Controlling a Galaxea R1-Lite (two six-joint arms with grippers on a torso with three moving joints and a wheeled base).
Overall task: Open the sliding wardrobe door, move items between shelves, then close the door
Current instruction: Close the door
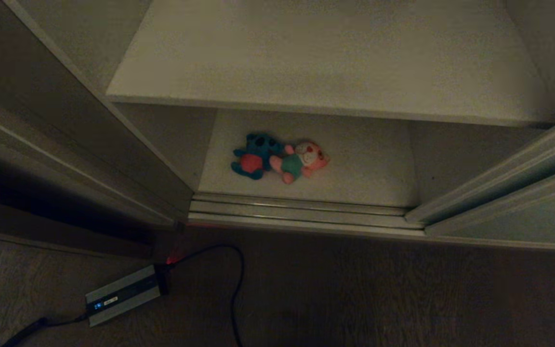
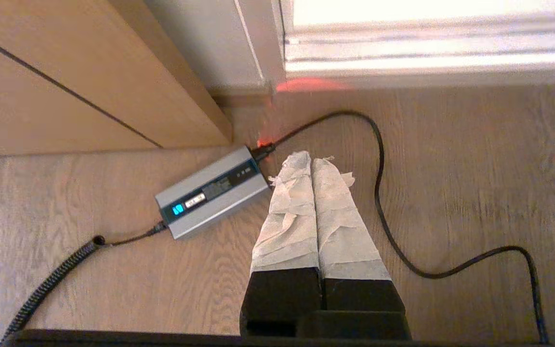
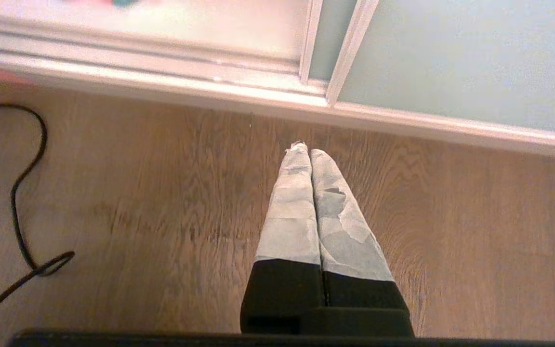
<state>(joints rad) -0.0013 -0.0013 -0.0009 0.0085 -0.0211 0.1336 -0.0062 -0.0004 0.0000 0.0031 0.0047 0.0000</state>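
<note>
Door [image 1: 508, 202] stands open; both toys [image 1: 280, 161] lie on the lower shelf [image 1: 354, 168], well ahead of the closed, empty left gripper [image 2: 312, 161] and right gripper [image 3: 305, 150]; transfer and closing remain.

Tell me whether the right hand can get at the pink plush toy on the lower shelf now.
Probably yes: the sliding door is open and nothing blocks the pink plush toy. The shut right hand hangs over the floor outside, so it must reach in.

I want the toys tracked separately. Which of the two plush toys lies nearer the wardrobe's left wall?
The teal-blue toy with the red belly; the pink toy lies against its right side.
</note>
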